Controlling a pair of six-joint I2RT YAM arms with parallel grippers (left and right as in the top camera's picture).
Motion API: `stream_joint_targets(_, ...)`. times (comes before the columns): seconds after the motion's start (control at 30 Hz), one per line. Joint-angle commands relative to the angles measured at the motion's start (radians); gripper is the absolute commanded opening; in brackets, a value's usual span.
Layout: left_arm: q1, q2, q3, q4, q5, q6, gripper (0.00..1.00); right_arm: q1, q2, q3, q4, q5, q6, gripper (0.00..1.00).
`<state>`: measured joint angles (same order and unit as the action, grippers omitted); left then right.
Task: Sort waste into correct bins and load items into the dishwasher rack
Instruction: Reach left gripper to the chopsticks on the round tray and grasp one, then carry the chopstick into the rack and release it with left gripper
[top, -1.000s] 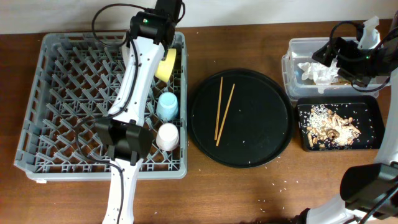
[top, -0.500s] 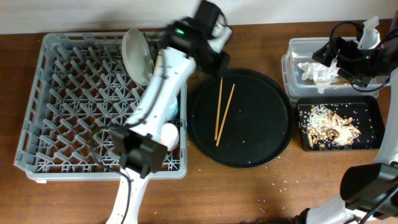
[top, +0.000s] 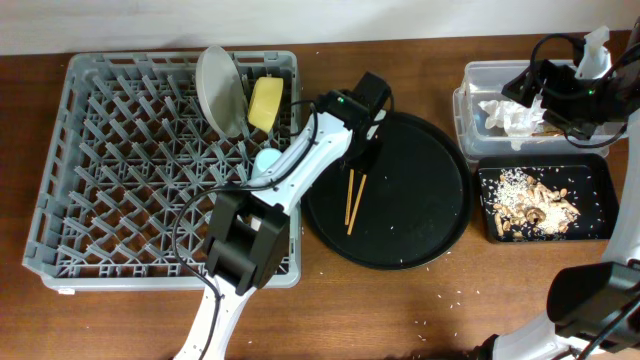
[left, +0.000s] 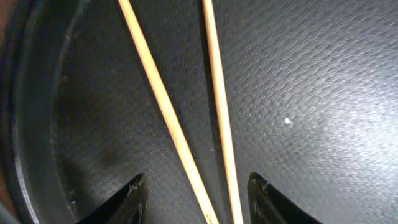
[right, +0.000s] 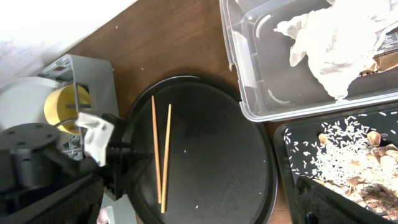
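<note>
While chopsticks (left: 163, 106) lie flat, left end effector (left: 196, 194) straddles them

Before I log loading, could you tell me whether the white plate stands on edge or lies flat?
On edge: the white plate leans among the dishwasher rack's pegs, beside the yellow bowl.

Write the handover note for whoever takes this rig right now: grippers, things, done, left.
Left gripper: open, jaws straddling the two thin wooden chopsticks on the large round black tray, not yet closed.
Right gripper: open, empty, by the clear plastic tub.
Done: white round plate, yellow bowl and small light-blue cup in the grey plastic dishwasher rack; crumpled white tissue in the tub; food scraps in the shallow black rectangular tray.
Left: chopsticks into the rack.
</note>
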<state>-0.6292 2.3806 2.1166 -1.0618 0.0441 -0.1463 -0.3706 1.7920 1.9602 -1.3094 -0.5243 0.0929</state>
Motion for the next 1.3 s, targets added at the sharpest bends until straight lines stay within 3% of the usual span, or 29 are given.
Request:
stream_joint_targets(0.0, -0.004, -0.007, -0.072, 0.047, -0.015, -0.019, 0.51, -0.003, -0.016, 0.013, 0.000, 0.005, -0.011, 0.98)
stream_joint_targets(0.6, -0.006, 0.039, -0.138, 0.108, -0.014, -0.023, 0.33, -0.003, -0.016, 0.013, 0.000, 0.005, -0.011, 0.98)
stream_joint_targets(0.7, -0.006, 0.050, -0.138, 0.108, -0.014, -0.025, 0.27, -0.003, -0.016, 0.013, 0.000, 0.005, -0.011, 0.99)
stream_joint_targets(0.87, -0.006, 0.050, -0.138, 0.107, -0.014, -0.025, 0.01, -0.003, -0.016, 0.013, 0.000, 0.005, -0.011, 0.98)
stream_joint_targets(0.9, -0.006, 0.050, -0.136, 0.106, -0.014, -0.025, 0.01, -0.003, -0.016, 0.013, 0.000, 0.006, -0.011, 0.99)
stream_joint_targets(1.07, -0.003, 0.050, -0.005, 0.010, -0.016, -0.025, 0.01, -0.003, -0.016, 0.013, 0.000, 0.006, -0.011, 0.99)
stream_joint_targets(1.27, 0.011, 0.050, 0.405, -0.278, -0.134, -0.024, 0.01, -0.003, -0.016, 0.013, 0.000, 0.005, -0.011, 0.98)
